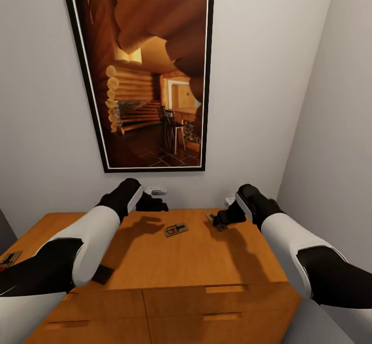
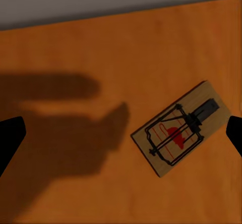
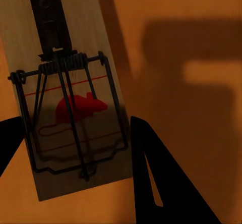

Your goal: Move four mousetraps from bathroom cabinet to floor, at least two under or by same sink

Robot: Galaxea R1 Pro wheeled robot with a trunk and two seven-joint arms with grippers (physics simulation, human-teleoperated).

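The orange-brown cabinet (image 1: 196, 261) stands against the wall below me. One mousetrap (image 1: 176, 229) lies flat in the middle of its top. My left gripper (image 1: 156, 205) hovers open above the back of the top, and the same mousetrap (image 2: 181, 129) lies nearer one of its dark fingertips (image 2: 235, 133). My right gripper (image 1: 223, 218) is shut on the end of a second mousetrap (image 1: 215, 222). In the right wrist view that mousetrap (image 3: 65, 93) sits between both fingers (image 3: 151, 178), casting an offset shadow on the wood. A third mousetrap (image 1: 9, 259) peeks in at the cabinet's left edge.
A dark-framed picture of a log cabin (image 1: 144, 75) hangs on the wall above the cabinet. White parts of my grippers sit low in front of that wall. A side wall (image 1: 341, 153) runs close on the right. Plain drawer fronts (image 1: 217, 310) face me.
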